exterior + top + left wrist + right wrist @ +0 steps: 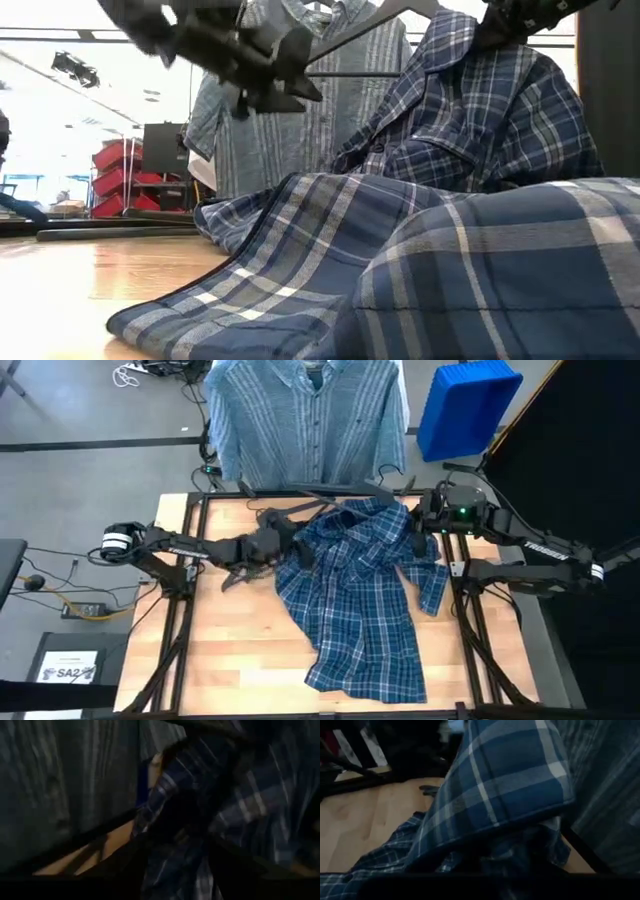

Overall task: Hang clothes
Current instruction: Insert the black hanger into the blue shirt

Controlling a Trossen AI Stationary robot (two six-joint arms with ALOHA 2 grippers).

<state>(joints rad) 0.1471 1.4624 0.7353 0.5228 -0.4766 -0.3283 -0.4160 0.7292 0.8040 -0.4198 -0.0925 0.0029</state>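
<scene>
The dark blue plaid shirt [350, 600] lies spread over the wooden table [230, 650], its lower part flat toward the near edge. Its collar end [450, 60] is raised at the far right. My right gripper [416, 536] is at that raised end, shut on the cloth. My left gripper [288, 546] hovers above the table at the shirt's left edge. It is open and empty near a dark grey hanger [370, 40], which slants up and right into the raised collar. The plain white shirt shows partly behind the striped shirt. My left gripper is near the hanger's left end [292, 82], coming level from the table's left. The hanger is lifted clear and slants up toward the shirt's collar. My right gripper holds the plaid shirt at its collar end [485, 852], coming from the table's right. The collar [510, 785] folds over in front of the fingers and hides the contact. The held part is lifted, the cloth below it slack, and the shirt's lower half lies on the table.
A light blue-grey striped shirt [310, 420] hangs behind the table's far edge. A blue bin [465, 405] stands at the far right beyond the table. Dark frame rails [180, 630] run along the table's left and right sides. Bare wood shows at the near left.
</scene>
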